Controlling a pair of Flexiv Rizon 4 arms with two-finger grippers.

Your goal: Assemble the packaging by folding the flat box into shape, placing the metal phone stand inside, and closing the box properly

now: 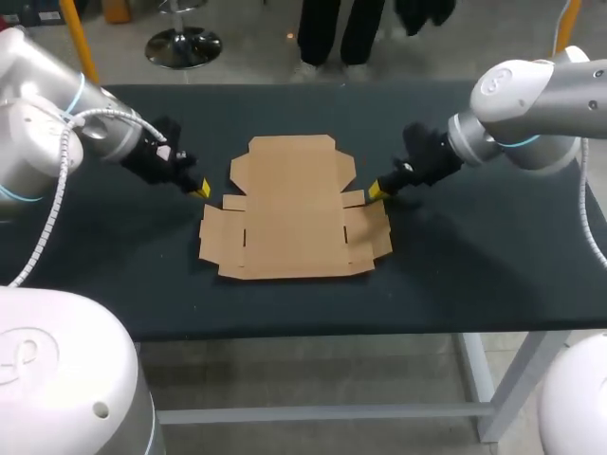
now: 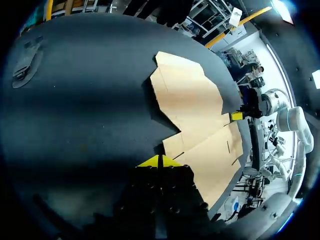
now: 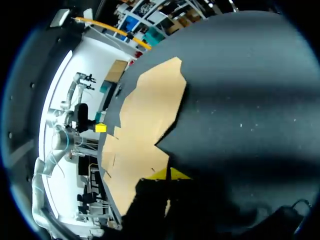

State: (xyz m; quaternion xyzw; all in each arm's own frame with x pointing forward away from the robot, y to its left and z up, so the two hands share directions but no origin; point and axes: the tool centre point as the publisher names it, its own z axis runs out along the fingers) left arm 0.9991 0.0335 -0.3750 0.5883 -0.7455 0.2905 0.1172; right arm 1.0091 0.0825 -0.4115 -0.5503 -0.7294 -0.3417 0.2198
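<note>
A flat, unfolded brown cardboard box (image 1: 292, 210) lies in the middle of the black table (image 1: 474, 265). My left gripper (image 1: 199, 190) is shut, its yellow tips just off the box's left edge near a side flap. My right gripper (image 1: 374, 191) is shut too, its tips at the box's right edge by the right side flap. In the left wrist view the shut tips (image 2: 159, 161) sit beside the cardboard (image 2: 192, 105), with my other gripper (image 2: 237, 116) across it. The right wrist view shows its shut tips (image 3: 169, 174) next to the cardboard (image 3: 145, 125). The metal phone stand is in view in the left wrist view.
Black tabletop surrounds the box on all sides. The metal phone stand (image 2: 23, 65) sits on the table far off in the left wrist view.
</note>
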